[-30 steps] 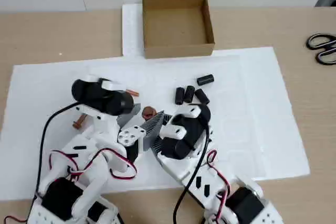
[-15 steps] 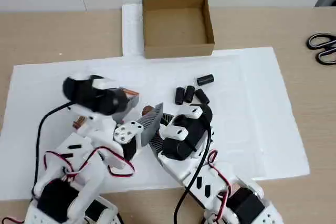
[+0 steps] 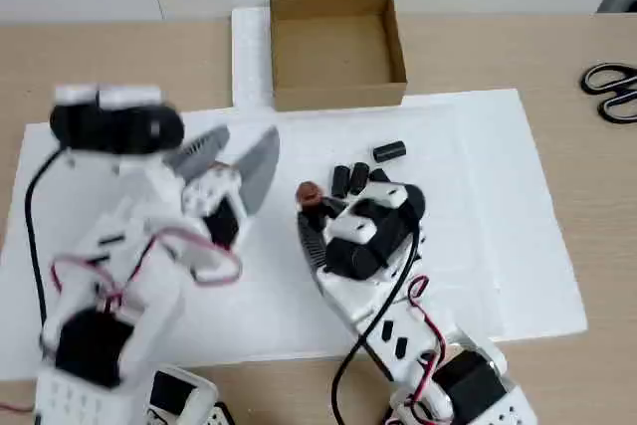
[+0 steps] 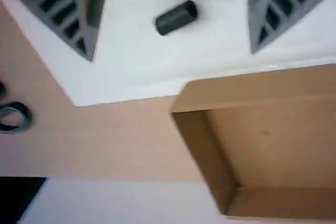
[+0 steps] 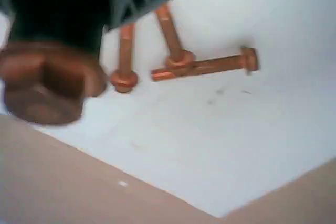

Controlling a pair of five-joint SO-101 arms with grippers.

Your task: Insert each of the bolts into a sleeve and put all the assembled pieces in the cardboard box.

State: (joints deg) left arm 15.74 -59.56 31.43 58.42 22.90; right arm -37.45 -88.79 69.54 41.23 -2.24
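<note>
Right pincer (image 3: 310,204) clamped on black sleeve with bolt (image 3: 310,191) inserted, head up, shank hidden, left pincer (image 3: 249,136) gaping empty.

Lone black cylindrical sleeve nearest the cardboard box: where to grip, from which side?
Black cylindrical sleeve: I'd take it mid-length, across its round sides, from above. It lies on its side on the white foam sheet, clear of the other sleeves; both ends stay free for the copper bolt.
</note>
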